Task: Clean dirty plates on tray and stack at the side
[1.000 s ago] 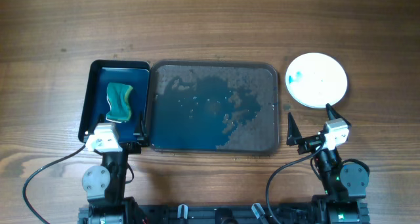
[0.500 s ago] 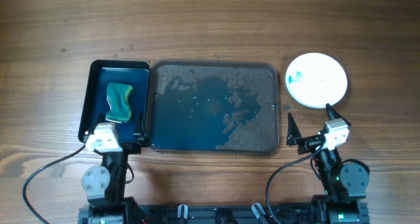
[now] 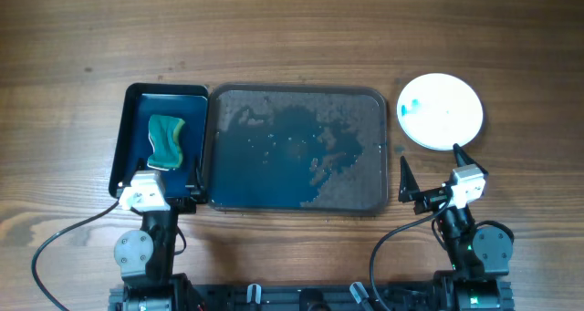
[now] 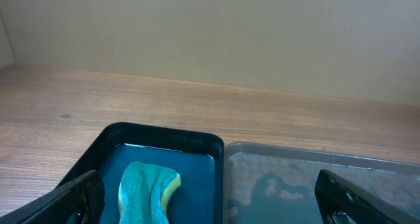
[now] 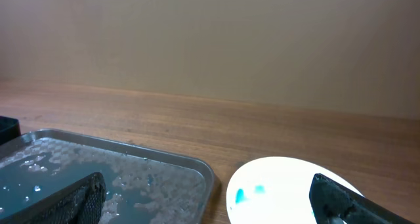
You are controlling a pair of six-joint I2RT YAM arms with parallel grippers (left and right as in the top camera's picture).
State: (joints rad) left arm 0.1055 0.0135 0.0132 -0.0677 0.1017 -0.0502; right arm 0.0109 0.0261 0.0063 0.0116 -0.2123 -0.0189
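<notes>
The large dark tray [image 3: 297,92] lies mid-table, holding only a film of bluish water and foam, with no plates on it. A white plate [image 3: 440,111] with small teal smears near its left side lies on the wood to the right of the tray. I cannot tell whether more plates lie under it. It also shows in the right wrist view [image 5: 289,188], beside the tray rim [image 5: 197,163]. My right gripper [image 3: 430,156] is open and empty just in front of the plate. My left gripper [image 3: 155,179] is open and empty at the small tray's near end.
A smaller dark tray [image 3: 137,97] stands against the large tray's left side and holds a green sponge [image 3: 166,139]. The left wrist view shows the sponge [image 4: 144,191] between the open fingers, and the small tray's rim [image 4: 164,131]. Bare wood lies all around.
</notes>
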